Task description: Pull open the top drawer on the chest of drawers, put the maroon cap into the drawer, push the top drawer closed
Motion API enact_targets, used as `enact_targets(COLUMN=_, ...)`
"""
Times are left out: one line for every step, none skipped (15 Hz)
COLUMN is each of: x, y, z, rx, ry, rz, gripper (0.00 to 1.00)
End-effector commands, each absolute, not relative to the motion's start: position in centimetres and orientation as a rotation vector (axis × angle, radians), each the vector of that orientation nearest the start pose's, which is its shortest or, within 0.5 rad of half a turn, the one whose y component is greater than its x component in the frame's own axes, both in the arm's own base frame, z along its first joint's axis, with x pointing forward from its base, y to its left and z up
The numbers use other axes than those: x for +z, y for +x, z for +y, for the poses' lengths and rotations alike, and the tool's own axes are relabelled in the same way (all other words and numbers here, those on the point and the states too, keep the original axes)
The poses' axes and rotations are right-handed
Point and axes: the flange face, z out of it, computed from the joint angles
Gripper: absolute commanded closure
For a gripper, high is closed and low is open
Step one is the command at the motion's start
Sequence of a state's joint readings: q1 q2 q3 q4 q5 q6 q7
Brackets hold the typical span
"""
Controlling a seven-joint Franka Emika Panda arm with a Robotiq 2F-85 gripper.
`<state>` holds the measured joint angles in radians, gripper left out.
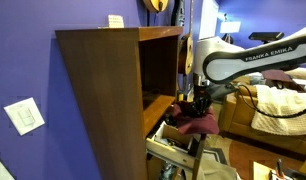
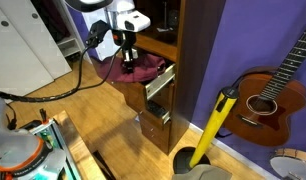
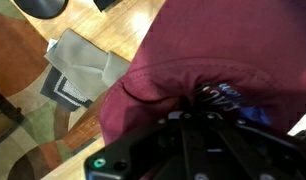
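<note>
The dark-brown chest of drawers stands tall, and its top drawer is pulled out. The maroon cap hangs bunched at the drawer's open end, partly over it. My gripper comes down from above and is shut on the cap's fabric. In the wrist view the cap fills most of the picture, white lettering shows by the jaws, and the fingertips are buried in the cloth.
A lower drawer also stands open with clutter inside. A guitar leans on the purple wall, with a yellow pole beside the chest. A patterned rug and a grey object lie on the floor.
</note>
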<state>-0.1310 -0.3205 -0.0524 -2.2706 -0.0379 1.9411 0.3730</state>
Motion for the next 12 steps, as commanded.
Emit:
enact_targets(x=48.4, y=46.1, z=-9.4, rx=-0.012, ry=-2.918, rz=0.961, gripper=0.99)
enact_targets(x=48.3, y=46.3, z=-9.6, rx=0.028, ry=-2.883, rz=0.998, gripper=0.99)
enact_targets(x=48.1, y=46.4, z=-9.9, rx=0.064, ry=-2.835, rz=1.031, gripper=0.99)
enact_targets(x=47.9, y=46.6, z=-10.1, rx=0.066, ry=-2.801, rz=1.056, gripper=0.99)
enact_targets(x=47.7, y=46.9, z=-10.4, rx=0.084, ry=-2.78, rz=1.086, gripper=0.99)
enact_targets(x=47.3, y=47.0, z=-10.5, rx=0.099, ry=-2.779, rz=1.094, gripper=0.99)
enact_targets(x=46.8, y=47.1, z=-9.9, rx=0.128, ry=-2.815, rz=1.015, gripper=0.99)
enact_targets(x=46.6, y=47.0, z=-9.3, rx=0.15, ry=-2.846, rz=0.975, gripper=0.99)
enact_targets(x=46.6, y=46.9, z=-8.8, rx=0.165, ry=-2.874, rz=0.932, gripper=0.99)
enact_targets(x=46.8, y=46.8, z=-8.4, rx=0.179, ry=-2.9, rz=0.887, gripper=0.99)
enact_targets(x=47.1, y=46.4, z=-7.9, rx=0.187, ry=-2.949, rz=0.82, gripper=0.99)
enact_targets(x=47.4, y=46.2, z=-7.4, rx=0.191, ry=-2.991, rz=0.765, gripper=0.99)
